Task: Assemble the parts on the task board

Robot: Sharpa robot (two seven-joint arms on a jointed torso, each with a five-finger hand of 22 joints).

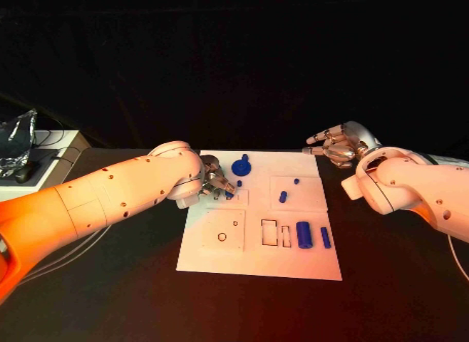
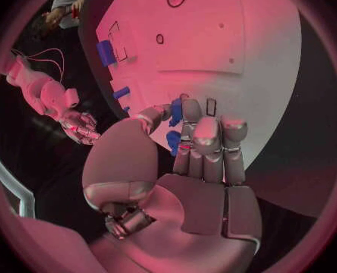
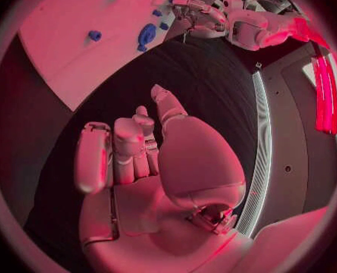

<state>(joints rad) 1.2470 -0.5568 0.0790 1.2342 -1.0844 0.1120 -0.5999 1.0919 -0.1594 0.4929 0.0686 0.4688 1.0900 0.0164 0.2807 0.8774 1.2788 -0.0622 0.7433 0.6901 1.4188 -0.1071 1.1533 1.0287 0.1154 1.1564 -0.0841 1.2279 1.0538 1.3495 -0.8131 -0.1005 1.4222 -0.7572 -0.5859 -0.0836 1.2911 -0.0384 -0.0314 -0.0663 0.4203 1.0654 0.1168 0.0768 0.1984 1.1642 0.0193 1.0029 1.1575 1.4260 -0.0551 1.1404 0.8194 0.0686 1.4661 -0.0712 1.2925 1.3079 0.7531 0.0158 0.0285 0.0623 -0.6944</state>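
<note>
The left hand (image 1: 215, 182) sits over the left edge of the task board (image 1: 260, 260), fingers bent down onto it. In the left wrist view the fingers (image 2: 206, 141) close around a small blue part (image 2: 174, 141), with a second blue bit just beyond it (image 2: 176, 111); whether these are two pieces or one long piece partly hidden by the fingers is hard to tell. In the head view a blue part (image 1: 229, 192) shows just under the fingertips.

The right hand (image 1: 337, 144) hovers off the board's far right corner, over the black table (image 1: 111, 299). Its fingers are curled in loosely and it holds nothing; the right wrist view shows the palm (image 3: 142, 164) with nothing in it.

On the board, I count six blue parts apart from the one at the left hand: one round knob-shaped piece (image 1: 241, 167) near the far edge, three small pegs (image 1: 296, 181) (image 1: 283, 197) (image 1: 239, 183) in the middle area, and two longer bars (image 1: 304, 234) (image 1: 325, 237) lying side by side near the right edge. Beside the bars are two outlined rectangular slots (image 1: 269, 232), and left of those a square outline with a small round hole (image 1: 222, 236).

Well off to the left, a crumpled clear bag (image 1: 11, 146) rests on a white box (image 1: 50, 160).
</note>
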